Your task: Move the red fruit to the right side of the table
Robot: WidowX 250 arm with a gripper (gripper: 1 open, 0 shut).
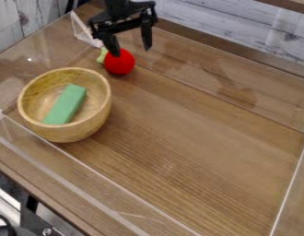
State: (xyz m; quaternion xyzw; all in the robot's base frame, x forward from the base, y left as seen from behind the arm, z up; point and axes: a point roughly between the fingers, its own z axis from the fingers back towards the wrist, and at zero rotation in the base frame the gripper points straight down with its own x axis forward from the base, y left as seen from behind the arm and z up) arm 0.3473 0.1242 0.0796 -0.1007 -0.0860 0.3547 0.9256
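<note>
The red fruit (118, 62) sits on the table (204, 129) toward the far left, at about eleven o'clock from the tabletop's middle, just beyond the wooden bowl (66, 104) that holds a green block (66, 102). The gripper (125, 41) hangs directly above the fruit and slightly behind it, pointing steeply downward with its two dark fingers spread wide and nothing between them. That wide stance looks chosen so the fingers can drop on either side of the small round fruit without nudging it away. The fruit lies apart from the bowl at its seven o'clock and near the clear acrylic wall (87, 32) at its eleven o'clock, so a straight descent seems safest. The right side of the table, toward three o'clock, is where the fruit must end up; the pick has not yet been made.
</note>
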